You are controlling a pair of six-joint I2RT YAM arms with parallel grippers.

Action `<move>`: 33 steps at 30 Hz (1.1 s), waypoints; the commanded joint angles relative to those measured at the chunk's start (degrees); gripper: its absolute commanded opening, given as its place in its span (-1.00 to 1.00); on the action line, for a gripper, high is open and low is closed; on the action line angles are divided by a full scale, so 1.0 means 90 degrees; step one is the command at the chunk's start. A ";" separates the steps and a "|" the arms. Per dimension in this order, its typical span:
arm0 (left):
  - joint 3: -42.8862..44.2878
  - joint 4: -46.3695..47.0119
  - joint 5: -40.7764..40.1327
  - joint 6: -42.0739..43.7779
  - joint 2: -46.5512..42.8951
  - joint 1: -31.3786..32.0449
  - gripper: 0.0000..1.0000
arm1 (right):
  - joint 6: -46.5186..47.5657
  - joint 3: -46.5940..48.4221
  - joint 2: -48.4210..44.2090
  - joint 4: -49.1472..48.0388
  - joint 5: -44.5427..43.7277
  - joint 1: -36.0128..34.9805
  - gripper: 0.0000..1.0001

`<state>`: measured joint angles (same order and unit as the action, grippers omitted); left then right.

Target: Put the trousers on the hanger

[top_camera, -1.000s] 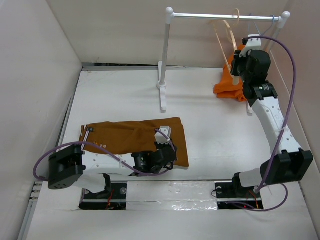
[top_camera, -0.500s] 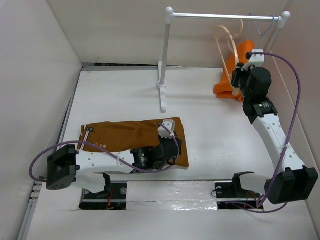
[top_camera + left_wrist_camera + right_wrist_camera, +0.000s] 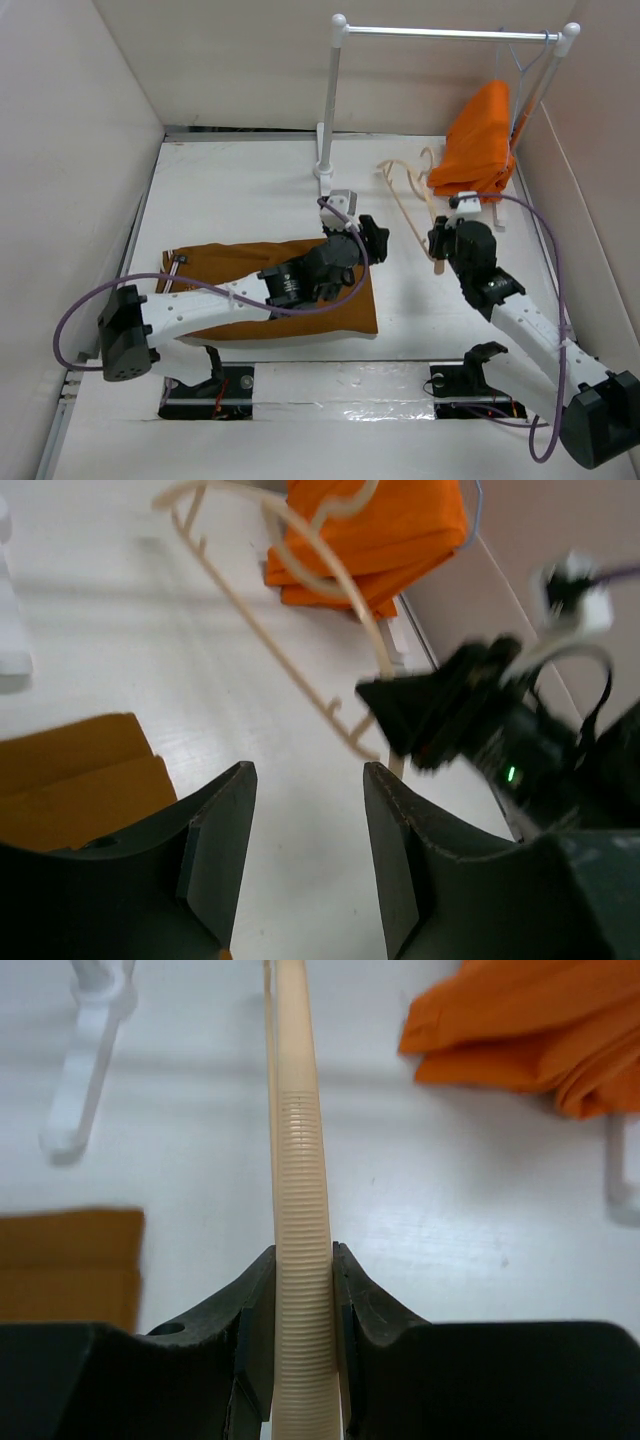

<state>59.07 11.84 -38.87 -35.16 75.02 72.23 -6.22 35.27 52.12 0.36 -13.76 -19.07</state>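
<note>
Trousers [image 3: 250, 275] lie flat on the table [image 3: 240, 190], left of centre, just beyond the arm bases, waistband end toward the left wall. Left arm reaches across them. The left gripper [image 3: 372, 240] is above the table just past their far right corner. Its fingers [image 3: 215, 850] are spread apart with only bare table showing between them. To its right, the right gripper [image 3: 438, 243] is clamped on the hanger [image 3: 405, 200]; the right wrist view shows both pads pressed against the ribbed bar. From that grip the hanger runs away and leftward, with its curved arms and hook toward the rack post [image 3: 330, 110], well below the rail [image 3: 450, 33]. Cannot tell whether its far end touches the table. Hanger and trousers are apart. At far right, an orange garment [image 3: 480, 135] hangs from the rail, lower folds down by the table.
</note>
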 commanded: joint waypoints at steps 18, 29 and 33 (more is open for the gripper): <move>0.4597 -0.0982 0.1380 0.0849 0.4241 -0.1170 -0.09 | -0.1038 -0.1702 -0.0849 -0.0343 -0.1254 -0.1729 -1.00; 0.6032 -0.1519 0.0716 0.1142 0.5335 -0.1287 -0.11 | -0.1008 -0.1711 -0.1006 -0.0225 -0.1294 -0.1787 -1.00; 0.6308 -0.1618 0.0734 0.1172 0.5580 -0.1355 -0.32 | -0.1028 -0.1643 -0.0996 -0.0060 -0.1274 -0.1787 -1.00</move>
<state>112.27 -1.91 -31.14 -25.91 125.05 60.82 -15.20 19.97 43.92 1.21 -23.70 -34.59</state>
